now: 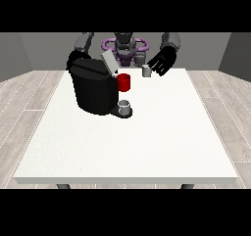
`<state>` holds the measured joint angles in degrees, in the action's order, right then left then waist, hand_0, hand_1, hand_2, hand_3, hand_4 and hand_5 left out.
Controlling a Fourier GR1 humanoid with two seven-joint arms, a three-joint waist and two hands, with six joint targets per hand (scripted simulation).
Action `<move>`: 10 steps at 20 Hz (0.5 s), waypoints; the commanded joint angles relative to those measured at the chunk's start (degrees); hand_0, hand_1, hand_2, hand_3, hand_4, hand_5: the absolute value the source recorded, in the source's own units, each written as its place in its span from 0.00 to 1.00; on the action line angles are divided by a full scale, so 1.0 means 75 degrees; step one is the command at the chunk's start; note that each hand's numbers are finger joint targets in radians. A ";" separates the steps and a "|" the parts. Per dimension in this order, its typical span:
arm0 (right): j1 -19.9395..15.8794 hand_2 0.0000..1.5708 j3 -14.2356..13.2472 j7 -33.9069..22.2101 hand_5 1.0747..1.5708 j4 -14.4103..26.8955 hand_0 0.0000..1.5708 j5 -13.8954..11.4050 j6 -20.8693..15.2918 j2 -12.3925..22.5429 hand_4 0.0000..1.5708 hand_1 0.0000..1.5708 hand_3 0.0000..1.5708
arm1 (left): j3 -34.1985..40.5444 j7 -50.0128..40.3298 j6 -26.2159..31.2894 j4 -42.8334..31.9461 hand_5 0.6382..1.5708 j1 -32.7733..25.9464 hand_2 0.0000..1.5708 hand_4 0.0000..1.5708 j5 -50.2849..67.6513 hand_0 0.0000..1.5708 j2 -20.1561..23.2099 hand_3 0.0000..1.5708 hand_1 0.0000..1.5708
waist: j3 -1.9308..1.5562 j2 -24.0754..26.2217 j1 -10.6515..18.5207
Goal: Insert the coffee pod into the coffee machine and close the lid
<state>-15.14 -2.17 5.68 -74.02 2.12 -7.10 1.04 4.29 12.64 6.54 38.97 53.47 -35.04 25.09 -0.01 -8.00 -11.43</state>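
Your nearer hand is the hand at the view's right (162,62), and everything turns on how the coffee pod (146,71) lies from it. The pod stands on the bench (147,142) just beside that hand, on the side towards the coffee machine (94,89) and slightly towards the camera. It looks like a small upright grey cylinder, so its long axis runs vertical, and you would judge it best taken from the side or from above.

The hand's fingers are spread and relaxed, pointing down towards the bench, and they hold nothing. I cannot tell whether a fingertip already touches the pod; they sit very close.

The other hand, the hand at the view's left (73,59), is mostly hidden behind the machine's body, so you cannot tell how its fingers lie. It is well apart from the pod and blocked by the machine, which makes it the poorer choice for the pick.

From your working hand, the machine's lid (109,62) stands raised and tilted beyond the pod, with the red part (124,82) below it. A small grey cup (125,106) sits at the machine's base.

So the pod is not yet grasped, and the lid is not yet closed.
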 commanded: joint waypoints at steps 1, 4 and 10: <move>0.0044 0.00 0.0088 0.0063 1.00 -0.0061 0.00 -0.0066 0.0044 0.0018 0.33 0.00 0.00 | 0.0121 -0.0273 0.0073 0.0040 1.00 0.0468 0.77 0.32 -0.0031 0.65 0.0083 0.78 0.65 | 0.0000 -0.0032 -0.0213; 0.0006 0.00 0.0172 -0.0250 1.00 -0.0247 0.00 -0.0205 -0.0085 0.0057 0.31 0.00 0.00 | 0.0359 -0.0529 0.0152 -0.0050 1.00 0.0749 0.80 0.32 0.0151 0.77 0.0065 0.76 0.77 | 0.0001 0.0009 -0.0365; -0.0596 0.00 0.0348 -0.0366 1.00 -0.0685 0.00 -0.0362 -0.0269 -0.0065 0.32 0.00 0.00 | 0.0527 -0.0643 0.0174 -0.0256 1.00 0.1598 0.84 0.33 0.0088 0.80 0.0394 0.80 0.80 | 0.0001 -0.0756 -0.0860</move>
<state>-17.41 -0.62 2.96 -77.66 0.82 -7.76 1.21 7.62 8.34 8.45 37.59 62.19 -34.16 27.68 -0.01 -10.71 -16.04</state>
